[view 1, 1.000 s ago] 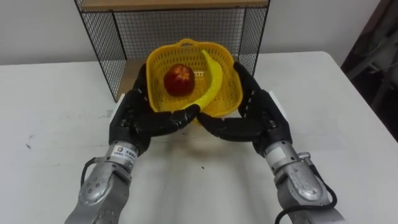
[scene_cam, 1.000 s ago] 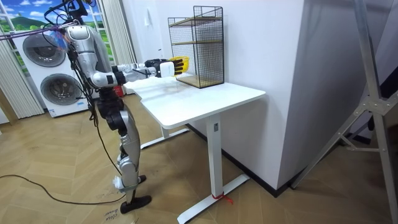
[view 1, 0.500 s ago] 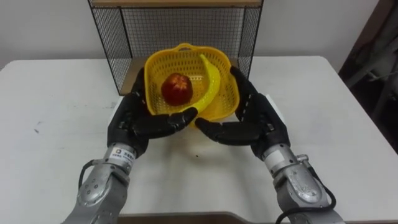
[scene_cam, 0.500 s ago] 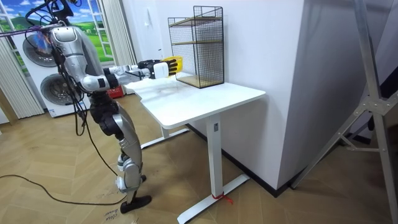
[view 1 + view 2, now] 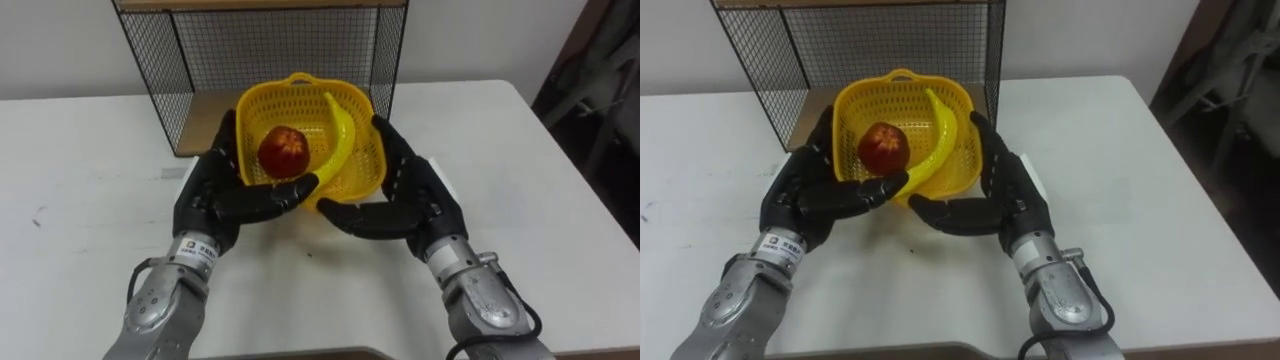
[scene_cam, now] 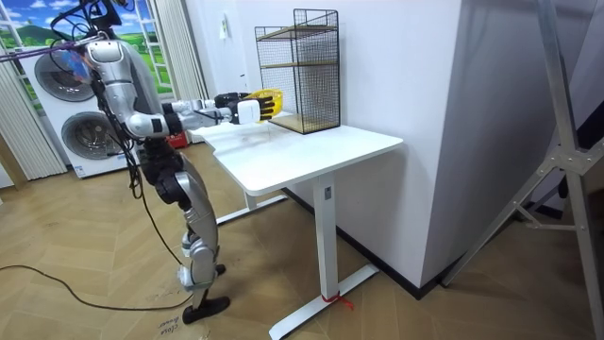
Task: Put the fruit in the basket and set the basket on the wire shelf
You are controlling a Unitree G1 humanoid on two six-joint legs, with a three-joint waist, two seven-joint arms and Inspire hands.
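A yellow perforated plastic basket [image 5: 358, 160] with a scalloped rim sits upright, cradled between the left hand [image 5: 213, 190] and the right hand [image 5: 412, 192], whose fingers lie flat against its sides. Inside, a round red apple [image 5: 283, 152] rests on the basket's left side. A curved yellow banana [image 5: 340, 135] leans along the right wall, one end up at the far rim. The basket is just before the open lower bay of the black wire-mesh shelf [image 5: 150, 70] with its wooden boards.
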